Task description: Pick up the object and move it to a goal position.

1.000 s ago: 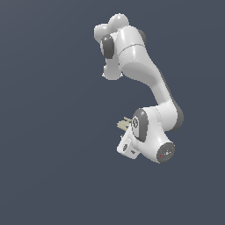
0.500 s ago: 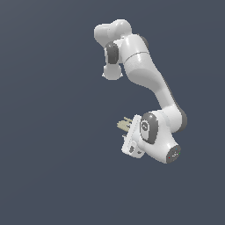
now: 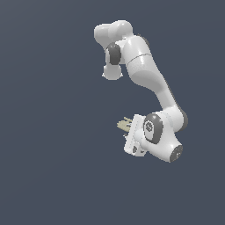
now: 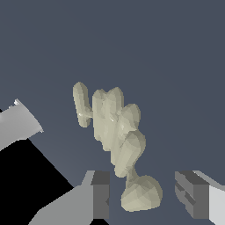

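Note:
The object (image 4: pixel 115 127) is a small pale tan piece with ridged, finger-like strips and a rounded end. In the wrist view that rounded end lies between my two dark finger pads (image 4: pixel 101 195), with a small gap on each side. My gripper (image 4: pixel 145 195) is open around it and does not touch it. In the exterior view the object (image 3: pixel 123 125) sticks out toward the exterior view's left from my white hand (image 3: pixel 134 141). My gripper (image 3: pixel 128 128) is mostly hidden there by the hand.
A flat dark blue-grey background shows in both views, with a black area and a white part of the robot at the wrist view's left. My white arm (image 3: pixel 149 74) rises above the hand and bends back toward the exterior view's left. No goal marker or other thing shows.
The upper arm links and elbow have swung slightly toward the exterior view's right. The hand has moved slightly the same way, and the tan object has stayed at about the same spot.

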{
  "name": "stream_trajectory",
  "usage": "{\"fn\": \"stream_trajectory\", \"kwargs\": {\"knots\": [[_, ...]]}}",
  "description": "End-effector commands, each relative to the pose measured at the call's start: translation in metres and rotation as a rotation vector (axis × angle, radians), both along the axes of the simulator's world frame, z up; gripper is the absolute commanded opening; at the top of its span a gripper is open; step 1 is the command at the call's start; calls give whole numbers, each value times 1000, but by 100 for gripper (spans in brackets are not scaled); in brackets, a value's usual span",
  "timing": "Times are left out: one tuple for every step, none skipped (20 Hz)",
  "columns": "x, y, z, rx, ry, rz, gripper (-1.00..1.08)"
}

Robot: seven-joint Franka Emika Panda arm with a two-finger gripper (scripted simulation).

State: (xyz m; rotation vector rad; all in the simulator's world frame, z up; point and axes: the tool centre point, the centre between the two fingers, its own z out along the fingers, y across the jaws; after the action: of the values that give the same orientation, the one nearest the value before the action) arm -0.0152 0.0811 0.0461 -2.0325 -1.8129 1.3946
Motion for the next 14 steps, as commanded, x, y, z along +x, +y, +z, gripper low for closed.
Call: {"fn": "stream_trajectory", "kwargs": {"knots": [[0,0,0,0,3,6,28],[0,0,0,0,3,6,-100],[0,0,0,0,3,6,-100],[0,0,0,0,3,6,-100],[0,0,0,0,3,6,-100],[0,0,0,0,3,6,-100],[0,0,0,0,3,6,-100],[0,0,0,0,3,6,-100],[0,0,0,0,3,6,-100],[0,0,0,0,3,6,-100],[0,0,0,0,3,6,-100],[0,0,0,0,3,6,-100],[0,0,0,1,3,6,-100],[0,0,0,1,2,6,-100]]}}
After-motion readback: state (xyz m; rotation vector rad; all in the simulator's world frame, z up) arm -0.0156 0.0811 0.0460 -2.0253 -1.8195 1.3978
